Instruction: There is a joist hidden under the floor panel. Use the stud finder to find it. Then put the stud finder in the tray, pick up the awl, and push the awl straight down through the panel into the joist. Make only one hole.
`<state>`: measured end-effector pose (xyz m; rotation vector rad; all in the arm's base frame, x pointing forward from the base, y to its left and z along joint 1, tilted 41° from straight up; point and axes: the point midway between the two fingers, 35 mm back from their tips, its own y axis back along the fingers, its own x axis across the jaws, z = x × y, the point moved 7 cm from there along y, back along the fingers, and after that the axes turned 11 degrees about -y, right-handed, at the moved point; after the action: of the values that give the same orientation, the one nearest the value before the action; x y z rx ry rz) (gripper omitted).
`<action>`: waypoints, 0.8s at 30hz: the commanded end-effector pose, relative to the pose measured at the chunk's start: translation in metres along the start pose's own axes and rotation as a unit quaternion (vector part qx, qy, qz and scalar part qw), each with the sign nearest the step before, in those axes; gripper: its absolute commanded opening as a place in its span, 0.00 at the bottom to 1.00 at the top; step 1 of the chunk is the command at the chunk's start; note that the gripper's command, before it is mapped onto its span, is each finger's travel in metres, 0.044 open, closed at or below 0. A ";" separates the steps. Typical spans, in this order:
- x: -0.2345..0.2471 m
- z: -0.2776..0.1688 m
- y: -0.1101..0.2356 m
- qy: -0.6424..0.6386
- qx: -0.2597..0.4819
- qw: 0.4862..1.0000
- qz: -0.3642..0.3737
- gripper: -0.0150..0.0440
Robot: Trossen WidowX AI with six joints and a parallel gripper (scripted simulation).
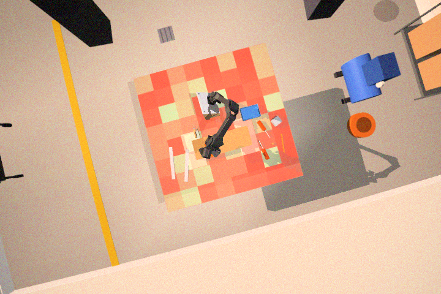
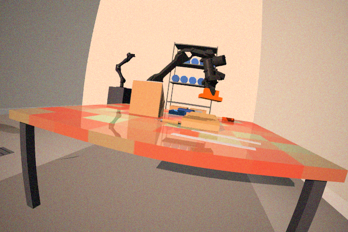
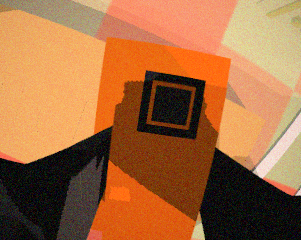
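One blue tray point(image 1: 250, 112) sits unfilled; pincer point(image 2: 212, 91) grasps orange stud finder point(image 2: 210, 96).

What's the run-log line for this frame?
phase: carry | gripper: shut on stud finder | height: above floor panel | tray: no tool inside | awl: untouched

Likely a workshop, floor line point(image 1: 78, 131), shelf rack point(image 2: 171, 81), drum point(image 1: 356, 78)

A patchwork red, orange and pale green table top point(image 2: 70, 120) is standing on dark legs. A tall tan cardboard box point(image 2: 146, 97) is sitting at its far side. Beyond it, a wire shelf rack point(image 2: 170, 81) is holding blue discs. On the floor, a yellow stripe point(image 1: 82, 138) is running left of the table, and a blue barrel point(image 1: 358, 81) and an orange bucket point(image 1: 361, 124) are standing to the right.
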<state>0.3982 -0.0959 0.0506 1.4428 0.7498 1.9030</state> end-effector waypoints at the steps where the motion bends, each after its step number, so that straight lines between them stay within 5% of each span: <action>1: 0.030 0.007 0.000 0.033 -0.002 0.999 0.002 0.25; 24: 0.209 0.001 -0.009 0.242 0.004 0.970 0.031 0.25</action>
<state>0.3679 0.0551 0.1588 1.0657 0.9352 2.2900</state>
